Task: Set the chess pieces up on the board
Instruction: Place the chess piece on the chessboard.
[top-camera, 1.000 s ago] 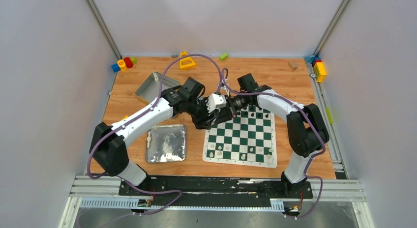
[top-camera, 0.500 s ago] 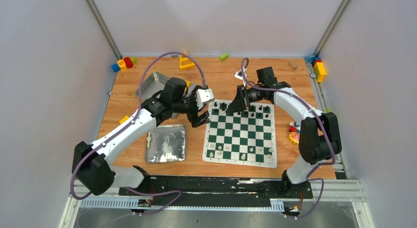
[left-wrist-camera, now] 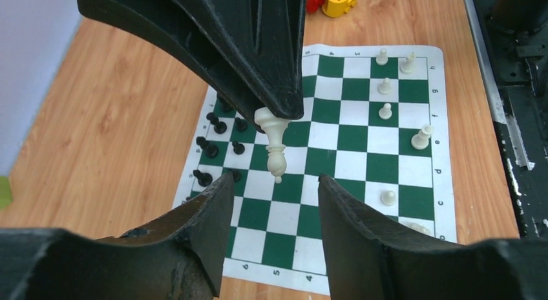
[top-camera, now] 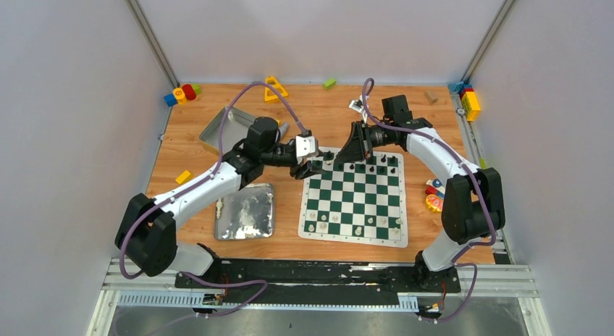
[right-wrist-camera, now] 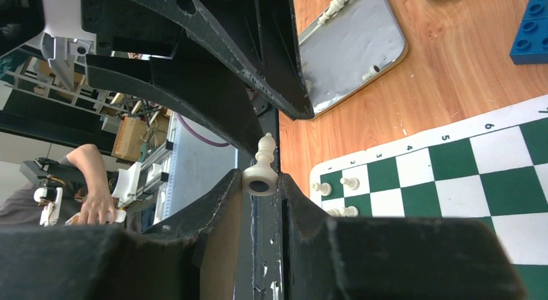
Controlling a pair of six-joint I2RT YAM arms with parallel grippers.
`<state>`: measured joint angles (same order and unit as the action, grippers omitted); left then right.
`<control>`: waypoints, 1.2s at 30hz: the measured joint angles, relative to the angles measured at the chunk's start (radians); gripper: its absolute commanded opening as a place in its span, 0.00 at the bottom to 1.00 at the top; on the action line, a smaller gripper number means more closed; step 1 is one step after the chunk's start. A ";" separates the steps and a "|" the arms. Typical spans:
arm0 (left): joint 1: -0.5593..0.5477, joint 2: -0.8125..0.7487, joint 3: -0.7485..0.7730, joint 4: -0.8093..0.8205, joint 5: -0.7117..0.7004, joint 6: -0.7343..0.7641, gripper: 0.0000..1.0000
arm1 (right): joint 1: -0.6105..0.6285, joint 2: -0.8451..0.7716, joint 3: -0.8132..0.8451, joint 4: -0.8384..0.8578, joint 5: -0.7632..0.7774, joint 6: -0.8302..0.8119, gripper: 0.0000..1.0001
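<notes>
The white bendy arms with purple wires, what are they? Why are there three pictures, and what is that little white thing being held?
These are two robot arms, the left arm and the right arm, bolted to a wooden table. One picture looks down from above. The other two come from a small camera on each wrist, so you see the fingers close up. On the table lie a green-and-white chess board, a silver tray and coloured blocks. The right arm's fingers pinch a cream-white chess piece above the board. The left arm's fingers are open, facing it.
</notes>
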<state>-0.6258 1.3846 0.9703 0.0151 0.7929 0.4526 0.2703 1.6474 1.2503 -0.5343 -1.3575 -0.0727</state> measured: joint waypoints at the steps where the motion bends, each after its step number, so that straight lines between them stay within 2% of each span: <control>1: 0.000 0.003 -0.006 0.023 0.008 -0.002 0.54 | 0.000 0.000 0.000 0.000 -0.004 0.001 0.05; 12: 0.000 0.014 -0.072 0.213 0.072 -0.047 0.45 | -0.003 0.001 0.002 0.000 -0.031 0.019 0.05; 22: 0.000 0.022 -0.074 0.259 0.099 -0.078 0.37 | -0.003 0.002 0.002 0.001 -0.033 0.026 0.05; 33: 0.000 0.038 -0.072 0.251 0.099 -0.089 0.19 | -0.003 0.016 0.002 0.001 -0.043 0.027 0.05; 36: 0.000 0.042 -0.064 0.234 0.096 -0.089 0.09 | -0.003 0.021 0.002 0.001 -0.045 0.027 0.09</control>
<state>-0.6254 1.4265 0.9062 0.2489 0.8890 0.3641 0.2668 1.6688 1.2518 -0.5331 -1.4029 -0.0452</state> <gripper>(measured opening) 0.176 0.250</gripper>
